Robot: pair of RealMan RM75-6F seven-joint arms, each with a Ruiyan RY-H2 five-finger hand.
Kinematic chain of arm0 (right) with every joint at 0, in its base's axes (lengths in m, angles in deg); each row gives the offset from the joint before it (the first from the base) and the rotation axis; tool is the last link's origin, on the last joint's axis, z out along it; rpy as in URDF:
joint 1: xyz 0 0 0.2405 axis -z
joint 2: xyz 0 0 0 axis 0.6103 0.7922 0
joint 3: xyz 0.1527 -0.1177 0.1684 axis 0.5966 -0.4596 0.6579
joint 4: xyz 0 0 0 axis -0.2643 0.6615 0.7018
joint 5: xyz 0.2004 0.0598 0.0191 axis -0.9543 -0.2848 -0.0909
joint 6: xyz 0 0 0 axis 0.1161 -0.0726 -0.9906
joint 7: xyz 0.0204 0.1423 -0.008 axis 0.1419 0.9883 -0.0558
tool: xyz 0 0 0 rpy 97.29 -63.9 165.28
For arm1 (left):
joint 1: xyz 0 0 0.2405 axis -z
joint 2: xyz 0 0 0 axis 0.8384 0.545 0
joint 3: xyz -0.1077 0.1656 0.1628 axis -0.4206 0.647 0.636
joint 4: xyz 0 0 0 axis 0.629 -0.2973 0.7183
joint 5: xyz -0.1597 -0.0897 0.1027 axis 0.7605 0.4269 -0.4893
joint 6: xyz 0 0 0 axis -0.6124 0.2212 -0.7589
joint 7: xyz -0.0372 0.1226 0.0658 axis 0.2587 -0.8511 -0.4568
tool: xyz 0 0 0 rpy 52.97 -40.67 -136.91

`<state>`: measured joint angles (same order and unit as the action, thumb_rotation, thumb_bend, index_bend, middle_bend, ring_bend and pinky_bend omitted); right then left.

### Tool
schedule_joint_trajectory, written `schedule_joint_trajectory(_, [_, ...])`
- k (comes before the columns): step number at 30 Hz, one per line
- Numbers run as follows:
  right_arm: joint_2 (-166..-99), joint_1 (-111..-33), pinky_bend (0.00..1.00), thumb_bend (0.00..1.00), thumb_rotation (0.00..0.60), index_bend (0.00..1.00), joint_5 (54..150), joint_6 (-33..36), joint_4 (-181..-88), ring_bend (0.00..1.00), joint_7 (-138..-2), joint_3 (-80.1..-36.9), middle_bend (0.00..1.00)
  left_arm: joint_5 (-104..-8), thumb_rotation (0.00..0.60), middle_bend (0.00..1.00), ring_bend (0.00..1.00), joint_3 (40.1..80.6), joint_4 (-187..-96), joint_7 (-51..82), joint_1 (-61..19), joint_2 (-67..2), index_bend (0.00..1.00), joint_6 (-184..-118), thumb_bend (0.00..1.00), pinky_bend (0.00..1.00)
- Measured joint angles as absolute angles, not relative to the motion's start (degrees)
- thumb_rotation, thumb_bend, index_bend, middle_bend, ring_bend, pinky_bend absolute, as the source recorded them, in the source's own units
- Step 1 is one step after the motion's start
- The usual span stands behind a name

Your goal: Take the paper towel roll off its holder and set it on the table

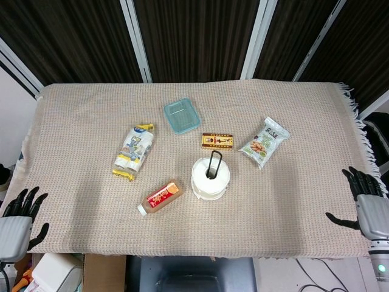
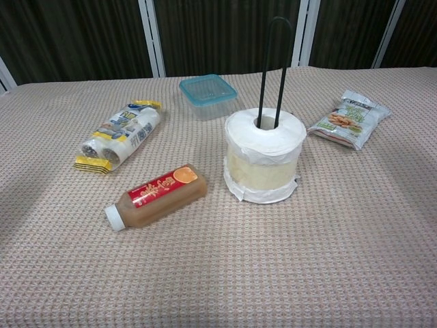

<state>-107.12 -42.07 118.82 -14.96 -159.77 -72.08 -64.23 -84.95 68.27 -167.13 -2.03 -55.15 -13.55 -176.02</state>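
- left hand (image 1: 15, 226) sits at the bench's near left corner, its dark fingers (image 1: 24, 199) over the cloth; they are spread apart and hold nothing.
- right hand (image 1: 368, 208) sits at the near right edge, its fingers (image 1: 354, 180) likewise splayed and empty, thumb pointing inward over the cloth.
- both hands are well apart from everything on the bench, and only the head view shows them; the chest view has neither.
- roll (image 2: 264, 156) stands upright on its holder (image 2: 272, 68) near the middle of the bench, a thick white cylinder with loose wrapped layers; the thin black wire loop of the holder rises through its core.
- the chest view shows how tall the loop stands above the roll; from the head view it is only a small dark oval.
- bottle (image 2: 156, 195) lies on its side just left of the roll, brown drink inside, red label, white cap.
- tub (image 2: 208, 94) behind the roll is clear plastic with a teal lid; nothing can be seen inside it.
- box (image 1: 217, 141), small and flat, lies behind the roll; it shows only in the head view, as the roll hides it from the chest camera.
- snack bag (image 2: 348, 117) lies flat to the right, crinkled foil.
- pack (image 2: 119, 135) of wrapped rolls lies to the left.
- cloth (image 1: 79, 115) is beige, coarse woven, fringed at the right edge.
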Motion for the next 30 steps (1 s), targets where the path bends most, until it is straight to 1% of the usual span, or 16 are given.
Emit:
schedule_joint_trajectory(5, [-108.2, -44.2, 0.18, 0.03, 0.6, 0.07, 118.0, -11.0, -158.9, 0.08, -69.0, -63.5, 0.12, -85.7, 0.6, 0.06, 0.0, 68.3, -166.4, -0.6, -55.3, -13.5, 0.17, -176.6, 0.37, 0.19])
schedule_joint_trajectory(14, [-111.5, -51.9, 0.18, 0.02, 0.6, 0.04, 116.1, -0.8, -158.9, 0.08, -64.2, -60.8, 0.12, -87.1, 0.6, 0.06, 0.0, 68.5, -163.6, 4.3, -55.2, -13.8, 0.17, -177.2, 0.38, 0.19])
schedule_joint_trajectory(17, [-112.6, -54.5, 0.15, 0.02, 0.6, 0.03, 114.6, 2.7, -159.6, 0.07, -63.1, -59.7, 0.12, -87.6, 0.6, 0.07, 0.0, 68.5, -162.3, 5.6, -55.3, -14.1, 0.17, -177.9, 0.38, 0.19])
schedule_joint_trajectory(20, [-114.1, -57.2, 0.11, 0.02, 0.6, 0.01, 112.8, 6.2, -160.1, 0.04, -62.2, -58.5, 0.09, -87.5, 0.6, 0.08, 0.0, 67.9, -161.3, 5.1, -55.5, -14.6, 0.18, -179.0, 0.38, 0.19])
schedule_joint_trajectory(25, [-118.2, -61.5, 0.1, 0.0, 0.6, 0.01, 110.0, 10.1, -159.5, 0.03, -62.4, -57.0, 0.09, -87.5, 0.6, 0.08, 0.0, 67.6, -160.7, 6.6, -55.8, -14.9, 0.18, -180.0, 0.38, 0.19])
schedule_joint_trajectory(30, [-120.6, -64.3, 0.1, 0.0, 0.6, 0.01, 106.7, 14.2, -159.0, 0.02, -61.9, -56.2, 0.08, -88.1, 0.6, 0.08, 0.0, 67.6, -160.3, 8.0, -56.3, -14.8, 0.19, -181.1, 0.38, 0.19])
